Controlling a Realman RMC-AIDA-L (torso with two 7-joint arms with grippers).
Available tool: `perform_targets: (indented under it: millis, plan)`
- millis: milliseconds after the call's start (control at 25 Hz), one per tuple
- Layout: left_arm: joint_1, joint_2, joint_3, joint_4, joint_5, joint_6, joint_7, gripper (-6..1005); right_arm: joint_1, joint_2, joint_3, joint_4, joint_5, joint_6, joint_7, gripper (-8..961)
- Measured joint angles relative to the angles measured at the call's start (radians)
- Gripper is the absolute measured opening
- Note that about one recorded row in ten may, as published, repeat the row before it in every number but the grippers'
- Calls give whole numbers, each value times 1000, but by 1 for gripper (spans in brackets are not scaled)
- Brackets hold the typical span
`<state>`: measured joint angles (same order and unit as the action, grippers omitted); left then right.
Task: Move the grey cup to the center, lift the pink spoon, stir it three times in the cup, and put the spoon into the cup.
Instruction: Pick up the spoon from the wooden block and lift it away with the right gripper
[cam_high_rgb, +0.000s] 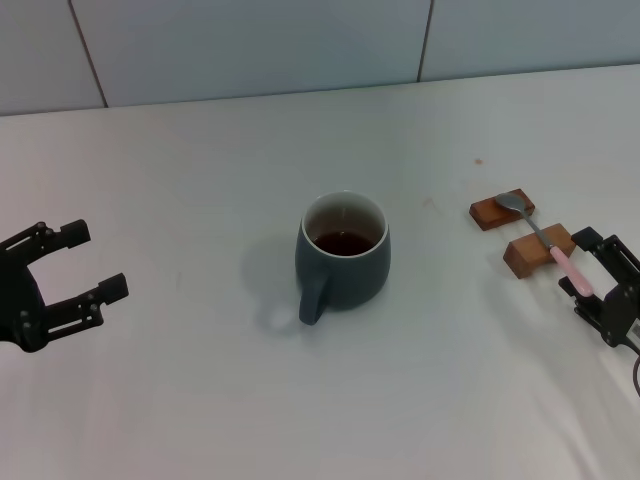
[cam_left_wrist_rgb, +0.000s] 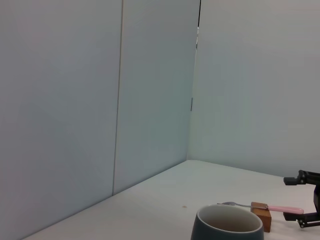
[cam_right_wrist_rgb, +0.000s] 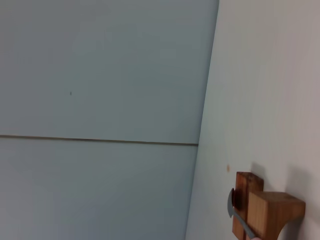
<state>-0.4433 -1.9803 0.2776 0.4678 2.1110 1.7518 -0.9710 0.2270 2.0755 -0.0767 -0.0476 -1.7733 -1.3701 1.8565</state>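
Observation:
The grey cup (cam_high_rgb: 342, 258) stands mid-table with dark liquid inside and its handle pointing toward me; its rim also shows in the left wrist view (cam_left_wrist_rgb: 227, 226). To the right, the pink spoon (cam_high_rgb: 560, 258) lies across two wooden blocks, its metal bowl on the far one. My right gripper (cam_high_rgb: 583, 275) is open, its fingers on either side of the pink handle's end without closing on it. The left wrist view shows the spoon (cam_left_wrist_rgb: 280, 208) and that gripper (cam_left_wrist_rgb: 295, 198) farther off. My left gripper (cam_high_rgb: 98, 260) is open and empty at the left, well away from the cup.
Two brown wooden blocks (cam_high_rgb: 488, 212) (cam_high_rgb: 525, 256) carry the spoon; in the right wrist view they appear close up (cam_right_wrist_rgb: 270, 212). The white table (cam_high_rgb: 200, 400) ends at a pale tiled wall (cam_high_rgb: 250, 40) behind.

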Motion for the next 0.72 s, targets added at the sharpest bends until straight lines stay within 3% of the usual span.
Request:
perform_targets:
  millis: [720]
  plan:
    - [-7, 0, 0, 0, -2, -3, 4, 829, 4, -2, 0, 0, 0, 3, 3, 736]
